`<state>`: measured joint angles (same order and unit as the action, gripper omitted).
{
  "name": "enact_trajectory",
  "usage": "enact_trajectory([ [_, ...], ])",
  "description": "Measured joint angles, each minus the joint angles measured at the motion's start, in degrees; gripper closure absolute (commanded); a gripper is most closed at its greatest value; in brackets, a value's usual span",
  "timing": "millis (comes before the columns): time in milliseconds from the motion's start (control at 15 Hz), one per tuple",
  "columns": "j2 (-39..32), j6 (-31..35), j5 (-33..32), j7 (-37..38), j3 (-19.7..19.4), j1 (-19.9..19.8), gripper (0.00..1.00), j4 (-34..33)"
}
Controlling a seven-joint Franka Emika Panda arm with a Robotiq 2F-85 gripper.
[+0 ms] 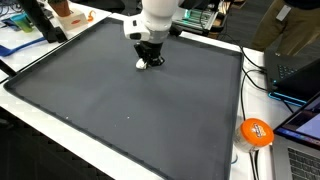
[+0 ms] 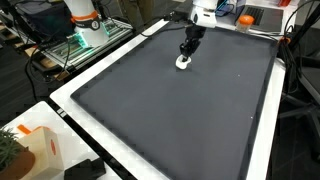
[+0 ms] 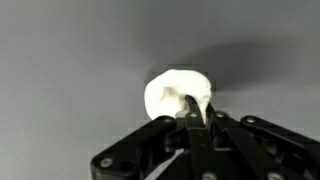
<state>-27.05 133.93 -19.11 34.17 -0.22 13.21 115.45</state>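
Right, my fingers [image 3: 150,140] are pinching the white lump [image 3: 170,92] on the far part of the mat [image 1: 100,110].
From the left, the dark mat fills most of what I see. The lump [image 1: 142,65] sits low over it, about midway across near the far edge. An orange disc [image 1: 256,131] lies off the mat's near right corner.

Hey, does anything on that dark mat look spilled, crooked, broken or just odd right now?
Nothing stands out. The dark mat lies flat, with only a few tiny specks. The tool is shut on a small white lump resting on the mat, and the lump looks whole.
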Motion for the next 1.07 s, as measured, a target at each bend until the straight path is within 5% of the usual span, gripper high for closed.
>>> enact_trajectory([
  [133,-0.5,0.2,5.1,-4.2,0.7,-1.3,0.99,-0.3],
  [200,-0.6,0.2,7.5,-6.1,0.9,-1.9,0.69,-0.4],
  [400,-0.6,0.3,11.1,-8.2,0.8,-2.7,0.56,-0.6],
  [867,0.6,0.6,10.8,-7.8,0.6,-1.0,0.01,-0.3],
  [1067,2.1,0.6,11.1,-7.8,1.0,-0.4,0.0,0.4],
])
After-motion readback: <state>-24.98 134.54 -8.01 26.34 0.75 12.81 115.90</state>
